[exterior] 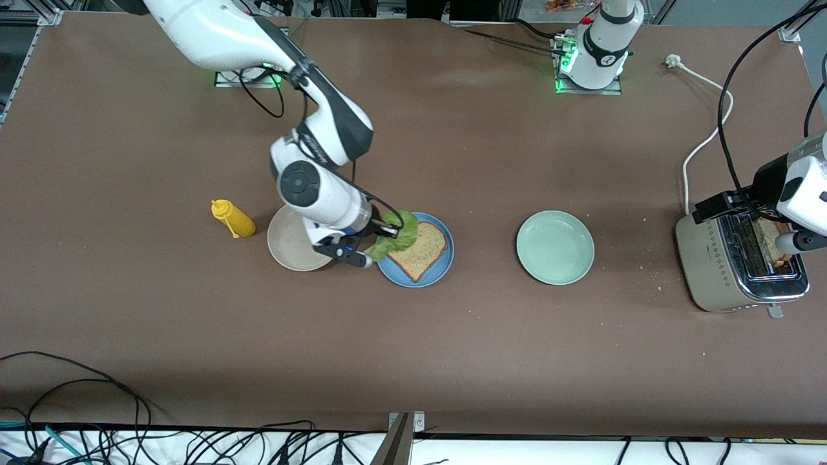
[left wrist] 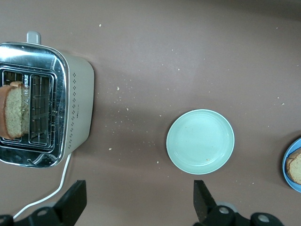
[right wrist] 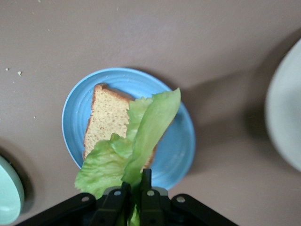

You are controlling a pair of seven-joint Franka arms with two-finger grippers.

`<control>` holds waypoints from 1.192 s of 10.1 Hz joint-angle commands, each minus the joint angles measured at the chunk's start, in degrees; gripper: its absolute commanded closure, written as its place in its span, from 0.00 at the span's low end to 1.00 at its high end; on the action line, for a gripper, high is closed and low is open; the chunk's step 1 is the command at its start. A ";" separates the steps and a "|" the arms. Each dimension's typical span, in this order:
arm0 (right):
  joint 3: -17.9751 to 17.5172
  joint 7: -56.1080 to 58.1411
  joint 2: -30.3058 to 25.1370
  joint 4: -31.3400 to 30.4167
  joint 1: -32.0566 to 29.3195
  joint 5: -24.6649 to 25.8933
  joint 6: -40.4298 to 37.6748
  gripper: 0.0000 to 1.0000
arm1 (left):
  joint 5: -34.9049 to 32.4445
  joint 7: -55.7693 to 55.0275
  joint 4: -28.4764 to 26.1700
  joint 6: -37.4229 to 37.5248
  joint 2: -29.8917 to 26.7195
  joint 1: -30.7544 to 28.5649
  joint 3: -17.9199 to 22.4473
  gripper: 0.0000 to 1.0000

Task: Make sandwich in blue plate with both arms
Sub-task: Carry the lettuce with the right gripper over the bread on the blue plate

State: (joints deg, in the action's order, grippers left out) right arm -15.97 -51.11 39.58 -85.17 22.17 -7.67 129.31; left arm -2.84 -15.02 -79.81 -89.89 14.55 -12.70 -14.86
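lettuce leaf (exterior: 395, 236), ruffled and green, hangs from the right gripper (exterior: 381, 234), whose jaws are clamped together on one end of it. this gripper is up in the air over the blue plate (exterior: 442, 271), at the edge of the plate that faces the beige plate (exterior: 287, 248). in the right wrist view the leaf (right wrist: 136, 141) droops across one slice of brown bread (right wrist: 106, 122) that lies flat in the blue plate (right wrist: 176, 146). whether the leaf touches the bread cannot be told.

bread slice (exterior: 421, 248) in the front view sits in the middle of the blue plate, its darker crust showing around the edge. the beige plate lies just beside the blue one, toward the right arm's end of the bench (exterior: 452, 349), and a yellow squeeze bottle (exterior: 232, 218) lies tilted on the bench near the beige plate.

mint-green plate (exterior: 555, 247) rests on the bench between the blue plate and the toaster (exterior: 723, 271), well apart from both. a second slice of bread (left wrist: 13, 115) stands in one slot of the toaster (left wrist: 77, 103).

left gripper (left wrist: 138, 207) hovers over the bench between the toaster and the mint-green plate (left wrist: 200, 141), its jaws wide apart and holding nothing. its arm waits.
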 commanded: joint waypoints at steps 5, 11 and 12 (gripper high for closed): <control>0.41 -9.27 5.07 1.67 4.37 0.20 7.19 0.00 | 0.82 1.05 0.89 1.04 -0.14 0.14 0.19 0.00; 2.69 -8.39 2.97 1.94 3.84 5.38 6.58 0.00 | 0.82 1.05 0.89 1.04 -0.14 0.14 0.27 0.00; 3.83 -8.13 1.22 1.59 3.84 5.47 5.62 0.00 | 0.82 1.05 0.89 1.04 -0.14 0.14 0.19 0.00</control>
State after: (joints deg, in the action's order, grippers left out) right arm -13.92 -59.43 43.92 -83.51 26.16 -3.51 136.80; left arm -2.84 -15.02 -79.79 -89.88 14.55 -12.71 -14.89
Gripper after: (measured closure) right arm 0.000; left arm 0.000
